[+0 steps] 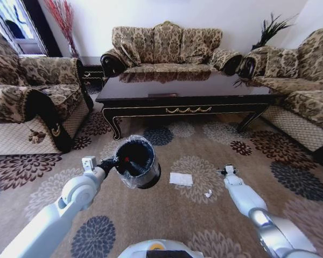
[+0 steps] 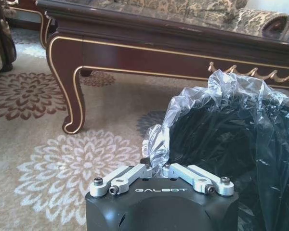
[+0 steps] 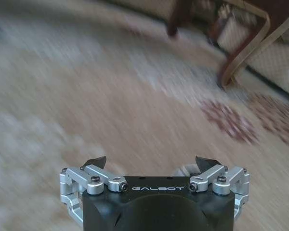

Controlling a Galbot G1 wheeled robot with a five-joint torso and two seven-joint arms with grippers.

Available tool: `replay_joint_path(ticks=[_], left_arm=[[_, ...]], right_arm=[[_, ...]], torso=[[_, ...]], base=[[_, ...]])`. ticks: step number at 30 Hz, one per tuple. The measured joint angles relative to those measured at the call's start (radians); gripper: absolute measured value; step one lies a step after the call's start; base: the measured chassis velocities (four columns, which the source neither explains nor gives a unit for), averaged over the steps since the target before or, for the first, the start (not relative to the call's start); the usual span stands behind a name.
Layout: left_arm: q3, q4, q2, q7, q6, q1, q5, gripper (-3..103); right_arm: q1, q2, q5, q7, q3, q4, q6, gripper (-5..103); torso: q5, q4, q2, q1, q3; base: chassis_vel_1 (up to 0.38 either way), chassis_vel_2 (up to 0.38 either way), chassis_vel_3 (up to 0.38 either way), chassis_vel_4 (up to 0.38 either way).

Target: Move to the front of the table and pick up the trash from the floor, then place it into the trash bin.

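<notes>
On the left I see my left gripper [image 1: 114, 161] with its jaws clenched on the rim of the trash bin [image 1: 137, 161], pinching the clear liner [image 2: 192, 110] folded over the edge. The bin is black and round, tipped so its mouth faces up toward my head camera, and something small and red [image 1: 127, 159] sits inside it. Behind the bin stands the coffee table [image 1: 188, 88], long, dark and shiny, with a gold scroll on its front rail, and one curved leg [image 2: 70, 91] is close in my left wrist view. Just right of the bin, a flat white paper square [image 1: 181, 179] lies on the floor [image 1: 151, 220], on a cream flower in the carpet. A little farther right is a small white scrap [image 1: 208, 193], also on the carpet. My right gripper [image 1: 226, 170] hangs low over the floor, near that scrap but not touching it. Its jaws are released and spread wide, with nothing between them, and in the right wrist view the carpet [image 3: 86, 106] under it is blurry.
</notes>
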Motion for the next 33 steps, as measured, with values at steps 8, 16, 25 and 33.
replay_joint_path(ticks=[8, 16, 25, 33], left_arm=[[-0.016, 0.038, -0.001, 0.001, -0.003, 0.003, -0.001, 3], [-0.034, 0.077, 0.000, -0.008, -0.001, 0.002, -0.024, 3], [-0.033, 0.105, -0.030, -0.068, 0.011, 0.012, -0.017, 3], [-0.094, 0.096, -0.035, -0.047, -0.011, 0.070, -0.004, 3]], right_arm=[[-0.128, -0.029, 0.117, 0.004, 0.008, 0.287, 0.053, 100], [-0.253, -0.041, 0.150, 0.014, 0.025, 0.518, 0.089, 100], [-0.307, -0.038, 0.157, 0.041, 0.044, 0.625, 0.091, 100], [-0.331, -0.021, 0.167, 0.051, 0.051, 0.669, 0.095, 100]], torso=[[-0.0005, 0.0005, 0.000, 0.000, 0.000], [-0.0001, 0.0001, 0.000, 0.000, 0.000], [-0.0003, 0.0001, 0.000, 0.000, 0.000], [-0.0002, 0.0002, 0.000, 0.000, 0.000]], base=[[0.000, 0.000, 0.000, 0.000], [0.000, 0.000, 0.000, 0.000], [0.000, 0.000, 0.000, 0.000], [0.000, 0.000, 0.000, 0.000]])
